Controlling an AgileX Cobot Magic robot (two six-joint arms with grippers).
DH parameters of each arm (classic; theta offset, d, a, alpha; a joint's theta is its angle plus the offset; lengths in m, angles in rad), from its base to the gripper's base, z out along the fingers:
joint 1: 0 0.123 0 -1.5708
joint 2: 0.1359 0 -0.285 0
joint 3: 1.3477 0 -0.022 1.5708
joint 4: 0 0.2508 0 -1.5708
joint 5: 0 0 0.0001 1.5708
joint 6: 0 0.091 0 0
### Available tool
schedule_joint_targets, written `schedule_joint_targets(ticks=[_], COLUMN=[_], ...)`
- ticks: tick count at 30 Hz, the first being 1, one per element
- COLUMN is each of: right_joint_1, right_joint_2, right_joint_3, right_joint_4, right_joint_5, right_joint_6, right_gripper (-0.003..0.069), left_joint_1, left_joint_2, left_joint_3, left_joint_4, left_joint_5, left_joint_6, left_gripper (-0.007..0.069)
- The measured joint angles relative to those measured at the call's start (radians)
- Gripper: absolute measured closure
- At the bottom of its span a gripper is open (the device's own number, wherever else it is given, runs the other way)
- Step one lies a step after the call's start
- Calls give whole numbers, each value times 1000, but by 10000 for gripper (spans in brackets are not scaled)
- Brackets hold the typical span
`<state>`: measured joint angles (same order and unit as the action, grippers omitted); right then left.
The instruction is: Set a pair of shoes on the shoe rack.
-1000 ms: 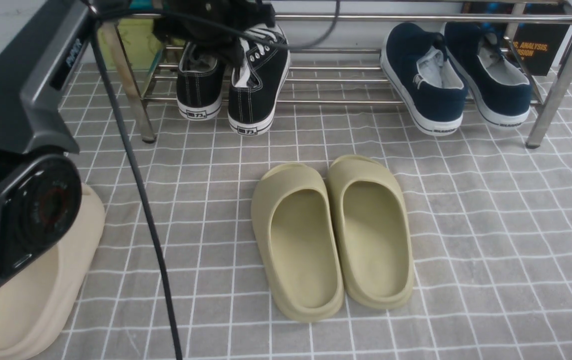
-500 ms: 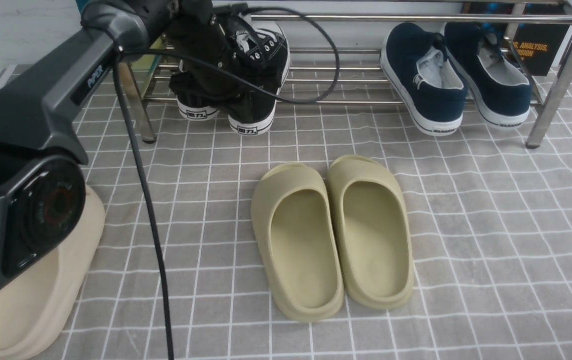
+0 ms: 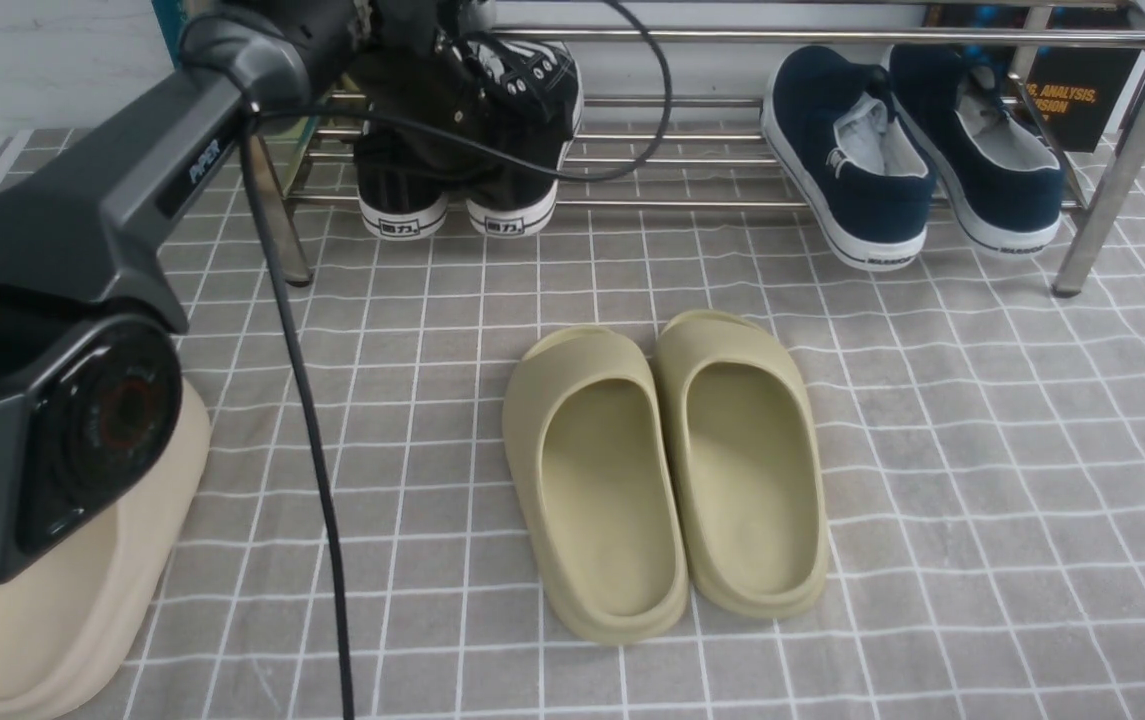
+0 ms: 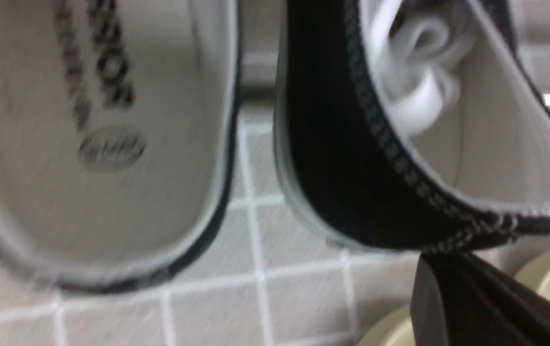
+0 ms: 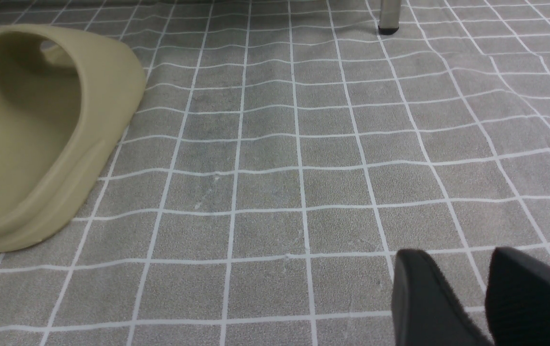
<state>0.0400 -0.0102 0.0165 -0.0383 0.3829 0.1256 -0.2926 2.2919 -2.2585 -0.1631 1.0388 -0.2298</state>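
My left gripper point(image 4: 447, 259), closed and empty, is at the heel of one of two black lace-up sneakers point(image 3: 405, 215), both on the one metal rack point(image 3: 672, 205) with it; pressing harder could skew that shoe or jam it against its mate. Nearer me than the gripper lie two olive slides point(image 3: 597, 500) (backless ones), and off to its right sit two navy slip-ons point(image 3: 847, 170).

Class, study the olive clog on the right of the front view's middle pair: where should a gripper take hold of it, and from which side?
Best, I think, is the outer side wall of the right olive clog, from above, one fingertip inside the wide foot opening, one outside. The opening faces up, leaving that rim exposed, while the inner side lies against its mate.
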Motion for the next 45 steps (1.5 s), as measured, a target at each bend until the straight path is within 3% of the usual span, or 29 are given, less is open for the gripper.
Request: schedule_joint_targets(ticks=[5,12,21,26,35,38,45], right_joint_1=[0,0,0,0,0,0,0], right_joint_2=[0,0,0,0,0,0,0], right_joint_3=[0,0,0,0,0,0,0], right_joint_4=[0,0,0,0,0,0,0], right_joint_5=[0,0,0,0,0,0,0], right_joint_6=[0,0,0,0,0,0,0], right_gripper=[419,419,419,419,419,419,419], left_joint_1=[1,7,9,9,9,9,9], left_joint_2=[-62,-273,-735,-1056,-1695,-1852,-1993], left_joint_3=[2,48,398,713,1475,1700,1982], left_joint_4=[3,16,86,143,180,169,171], left_joint_5=[179,204,207,67,-464,-575,-697], left_joint_6=[72,115,165,165,170,125,80], left_gripper=[638,638,638,638,638,638,638])
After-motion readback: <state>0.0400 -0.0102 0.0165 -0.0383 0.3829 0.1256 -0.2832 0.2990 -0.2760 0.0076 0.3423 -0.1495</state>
